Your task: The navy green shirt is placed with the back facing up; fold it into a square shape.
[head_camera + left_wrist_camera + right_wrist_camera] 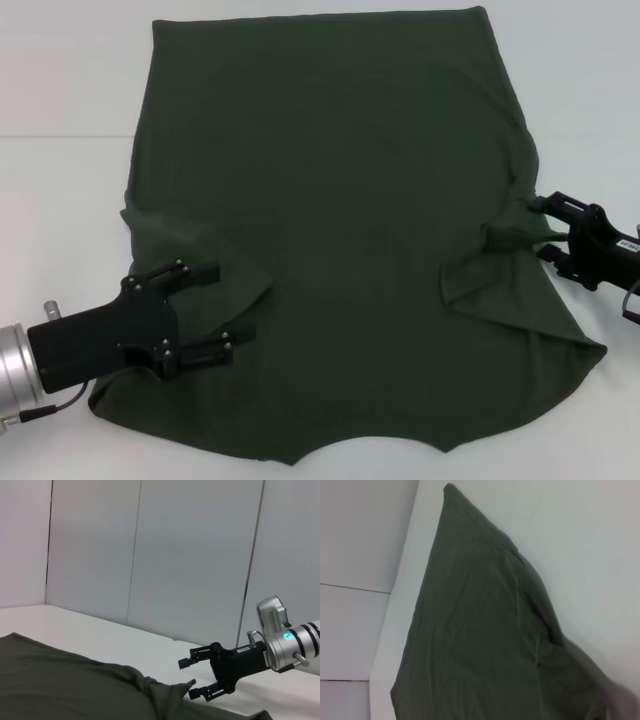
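Shirt: your navy green shirt [340, 230] lies spread flat across the white table [60, 80], covering most of the middle of the head view, hem at the far edge, curved neckline at the near edge.
Left sleeve: folded in over the body on your left side, its edge showing as a diagonal crease just beside the left gripper.
Right sleeve: also turned inward, bunched into a ridge of wrinkles that runs to the right gripper.
Left gripper: your left gripper [212, 312] is raised over the near-left part of the shirt, over the folded sleeve, fingers spread wide, nothing between them.
Right gripper: your right gripper [550, 228] sits at the shirt's right edge, about halfway up; its tips meet a gathered point of cloth there. The left wrist view shows the same gripper [196, 678] with fingers apart, the lower finger [202, 693] right at the raised fold; whether cloth is pinched, I can't tell.
Right wrist view: only the shirt [480, 630] on the table [590, 545], long and wrinkled.
Backdrop: pale wall panels [190, 555] behind the table.
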Robot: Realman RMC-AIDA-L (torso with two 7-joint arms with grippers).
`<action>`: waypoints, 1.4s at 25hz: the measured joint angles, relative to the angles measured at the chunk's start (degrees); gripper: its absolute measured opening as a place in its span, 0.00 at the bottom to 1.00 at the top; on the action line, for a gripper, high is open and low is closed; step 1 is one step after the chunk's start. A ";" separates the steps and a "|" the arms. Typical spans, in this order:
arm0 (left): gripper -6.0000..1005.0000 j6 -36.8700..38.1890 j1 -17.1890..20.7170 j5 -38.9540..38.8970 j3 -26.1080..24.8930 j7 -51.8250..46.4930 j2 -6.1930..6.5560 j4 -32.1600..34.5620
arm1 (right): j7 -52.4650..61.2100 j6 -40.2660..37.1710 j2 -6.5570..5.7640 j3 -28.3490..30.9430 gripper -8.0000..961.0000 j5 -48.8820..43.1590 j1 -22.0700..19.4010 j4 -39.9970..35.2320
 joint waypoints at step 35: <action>0.88 -0.61 0.27 0.00 -0.18 0.00 0.07 -0.09 | 0.30 3.21 -0.29 -4.69 0.22 -0.18 3.81 -0.84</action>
